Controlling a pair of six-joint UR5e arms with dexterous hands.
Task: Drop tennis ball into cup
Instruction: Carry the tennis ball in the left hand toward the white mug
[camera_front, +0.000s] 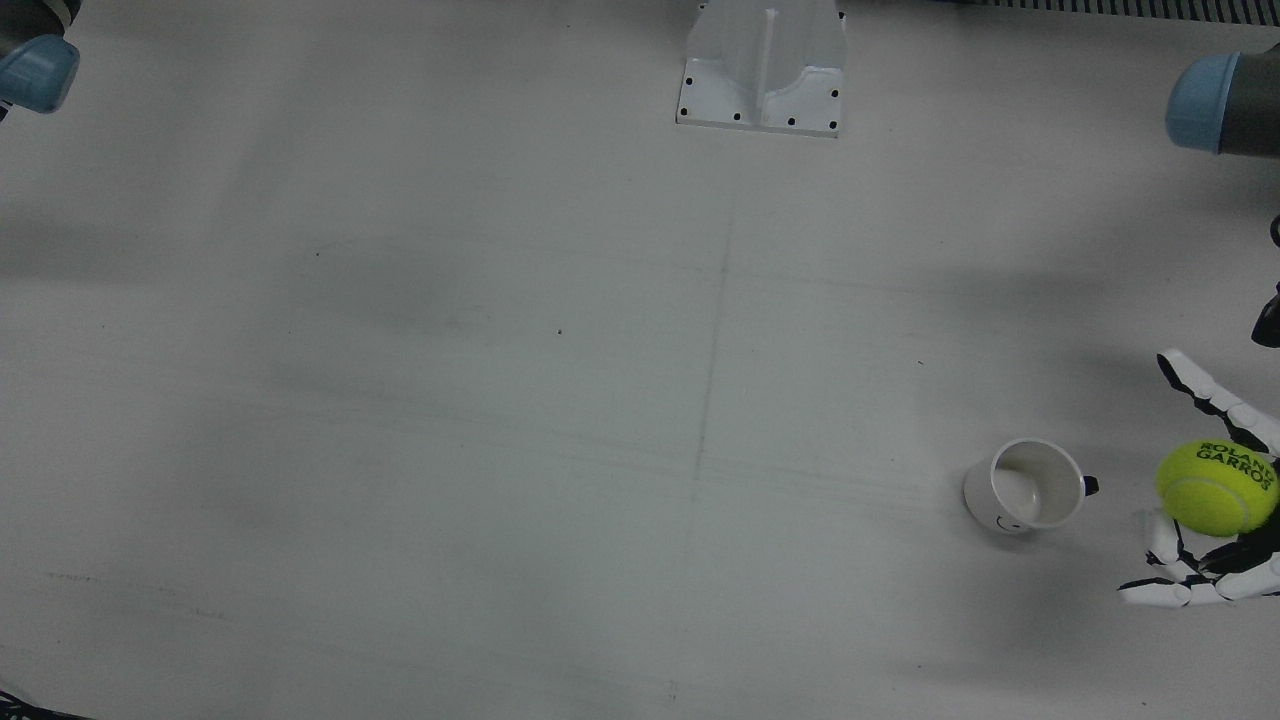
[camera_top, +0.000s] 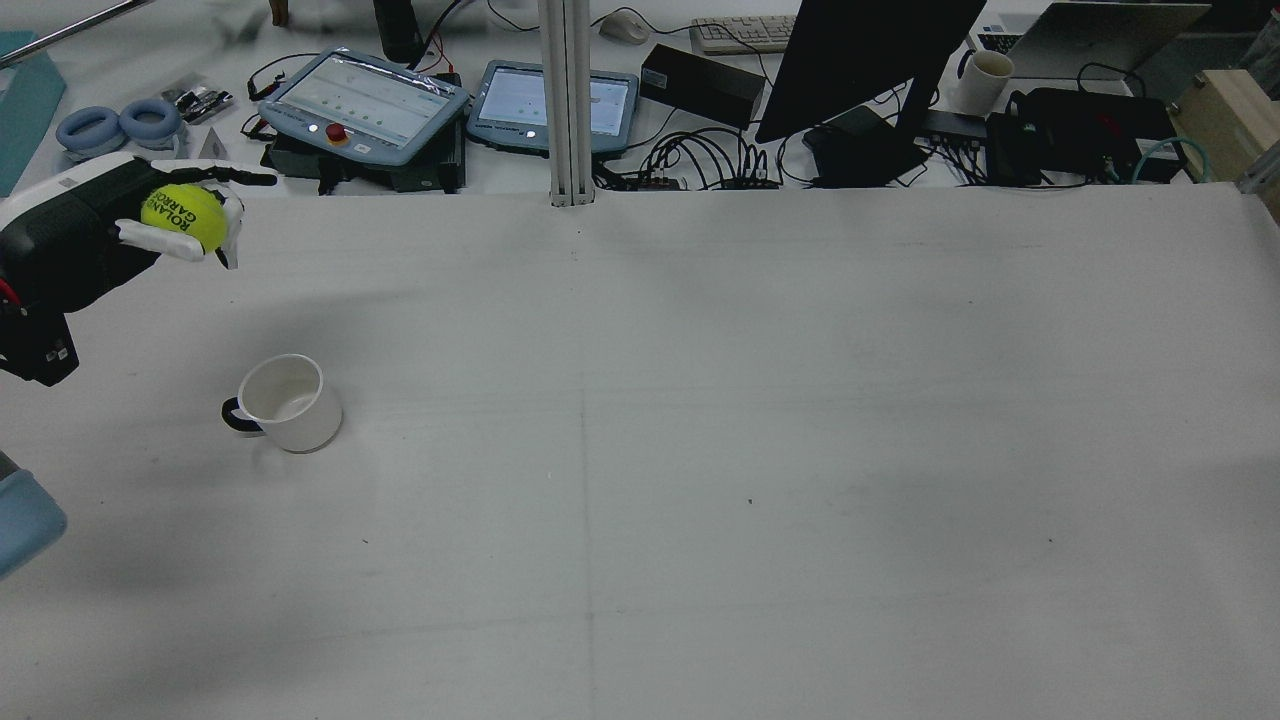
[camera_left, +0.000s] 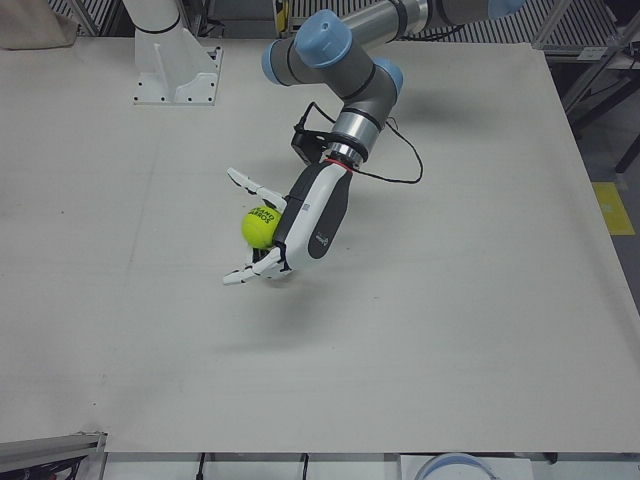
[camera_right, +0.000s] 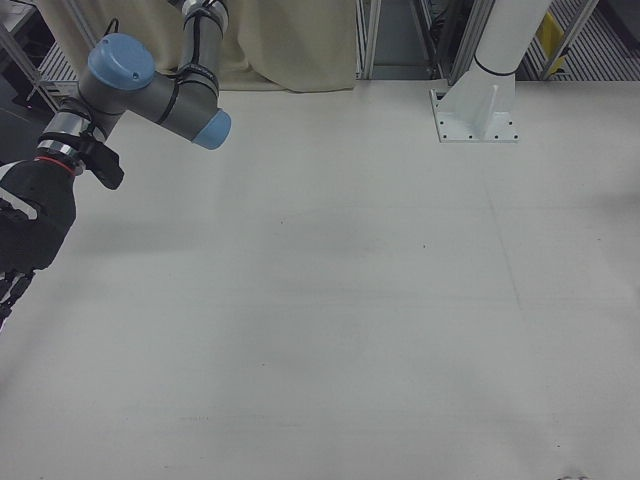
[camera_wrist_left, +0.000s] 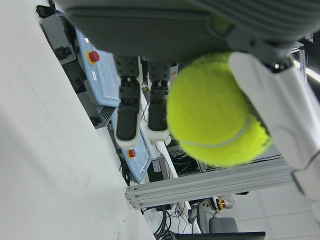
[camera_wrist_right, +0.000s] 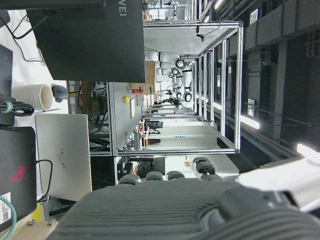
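Note:
My left hand (camera_front: 1240, 562) is shut on a yellow-green tennis ball (camera_front: 1216, 488) marked ROLAND GARROS and holds it above the table. The ball also shows in the rear view (camera_top: 184, 217), the left-front view (camera_left: 261, 227) and the left hand view (camera_wrist_left: 214, 111). A white cup (camera_front: 1030, 486) with a black handle stands upright and empty on the table, just left of the ball in the front view. In the rear view the cup (camera_top: 284, 402) is below and right of my left hand (camera_top: 70, 235). My right hand (camera_right: 30, 235) hangs empty at the far side, fingers apart.
A white pedestal (camera_front: 765, 70) stands at the table's middle back edge. Beyond the table's far edge in the rear view lie two teach pendants (camera_top: 365, 100), a monitor (camera_top: 870, 60), cables and another white cup (camera_top: 985, 80).

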